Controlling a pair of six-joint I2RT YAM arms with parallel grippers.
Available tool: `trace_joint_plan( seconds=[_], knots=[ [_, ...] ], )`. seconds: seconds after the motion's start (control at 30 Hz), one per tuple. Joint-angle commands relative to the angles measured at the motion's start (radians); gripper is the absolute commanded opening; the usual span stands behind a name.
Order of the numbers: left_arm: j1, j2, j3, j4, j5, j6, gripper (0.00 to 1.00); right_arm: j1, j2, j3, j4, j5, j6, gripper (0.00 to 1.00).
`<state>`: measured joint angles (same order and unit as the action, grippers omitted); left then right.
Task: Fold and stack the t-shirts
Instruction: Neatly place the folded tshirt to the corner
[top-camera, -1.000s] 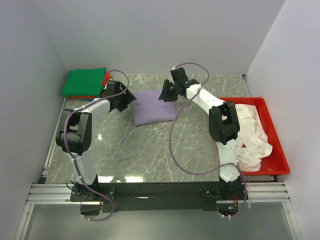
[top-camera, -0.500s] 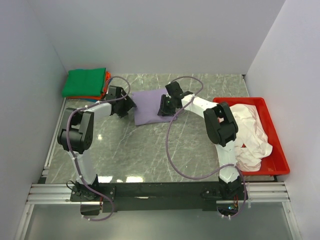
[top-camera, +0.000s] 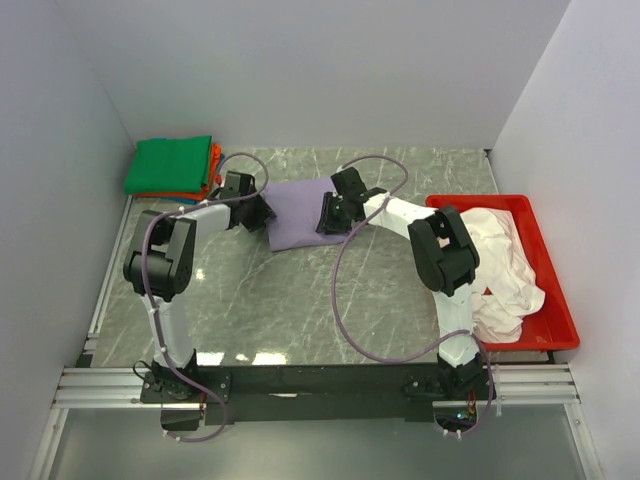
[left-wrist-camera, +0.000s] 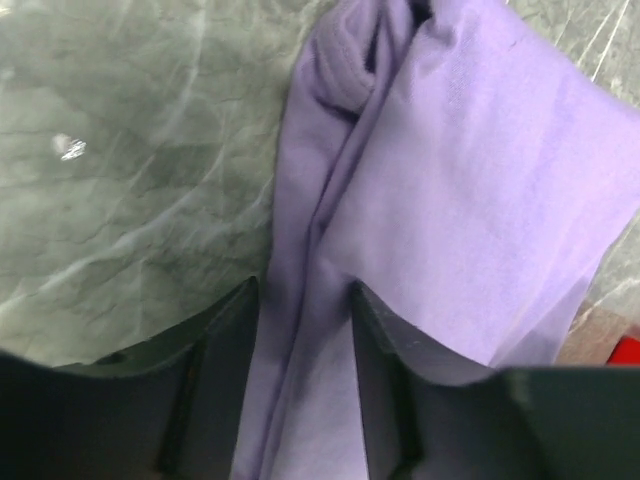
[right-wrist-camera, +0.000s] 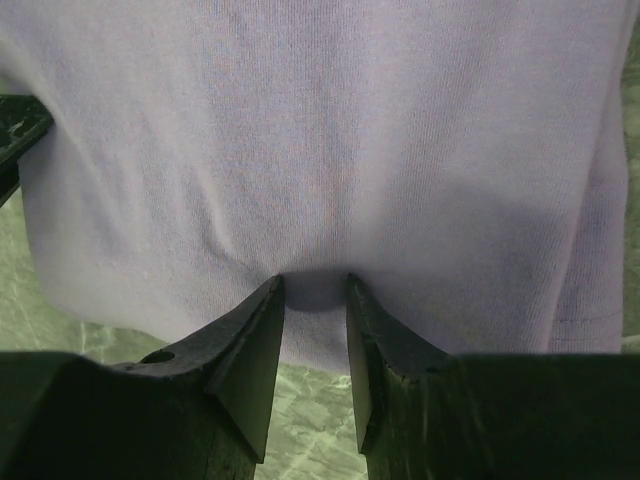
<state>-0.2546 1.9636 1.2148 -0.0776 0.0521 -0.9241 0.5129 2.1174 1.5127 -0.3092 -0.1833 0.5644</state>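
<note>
On the table (top-camera: 280, 300), left pincer (left-wrist-camera: 303, 300) and right pincer (right-wrist-camera: 315, 287) are part open at one lavender t-shirt (top-camera: 298, 218).

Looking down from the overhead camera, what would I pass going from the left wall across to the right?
In order: green t-shirt → left end effector → lavender t-shirt → right end effector → pale t-shirt heaped in the red tray.

Top ext. cam is fixed high behind the arm bases and tilted down over the whole grey marble-patterned table (top-camera: 280, 290). Each wrist cam is pointed along its own fingers, v. close: left gripper (left-wrist-camera: 303, 290), right gripper (right-wrist-camera: 313, 282). The lavender folded cloth t-shirt (top-camera: 300, 215), seen just ahead of both grippers, is shared by all 3 views.
</note>
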Motion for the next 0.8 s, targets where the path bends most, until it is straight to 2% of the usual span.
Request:
trace_joint_plan(
  seconds=[0.0, 0.1, 0.13, 0.2, 0.23, 0.33, 0.4, 0.57, 0.77],
  knots=[
    [-0.023, 0.07, 0.052, -0.089, -0.041, 0.031, 0.48, 0.012, -0.059, -0.014, -0.016, 0.015, 0.0, 0.39],
    [-0.051, 0.109, 0.127, -0.165, -0.09, 0.057, 0.41, 0.013, -0.069, 0.015, -0.04, 0.022, -0.006, 0.39],
    [-0.052, 0.116, 0.143, -0.181, -0.113, 0.068, 0.33, 0.013, -0.076, 0.018, -0.045, 0.03, -0.005, 0.4],
    [-0.054, 0.138, 0.186, -0.221, -0.133, 0.077, 0.24, 0.015, -0.106, 0.021, -0.054, 0.031, -0.003, 0.42],
    [-0.054, 0.142, 0.199, -0.232, -0.159, 0.094, 0.15, 0.013, -0.12, 0.023, -0.06, 0.034, -0.001, 0.43],
    [-0.054, 0.172, 0.296, -0.31, -0.222, 0.137, 0.01, 0.013, -0.221, 0.001, -0.071, 0.045, 0.006, 0.45],
    [-0.054, 0.196, 0.35, -0.382, -0.303, 0.166, 0.01, 0.015, -0.276, -0.04, -0.071, 0.053, 0.015, 0.46],
    [-0.049, 0.267, 0.592, -0.51, -0.524, 0.301, 0.0, 0.018, -0.477, -0.192, -0.06, 0.07, 0.02, 0.46],
    [-0.022, 0.348, 0.853, -0.594, -0.687, 0.516, 0.0, 0.026, -0.663, -0.374, -0.045, 0.076, 0.017, 0.46]
  ],
)
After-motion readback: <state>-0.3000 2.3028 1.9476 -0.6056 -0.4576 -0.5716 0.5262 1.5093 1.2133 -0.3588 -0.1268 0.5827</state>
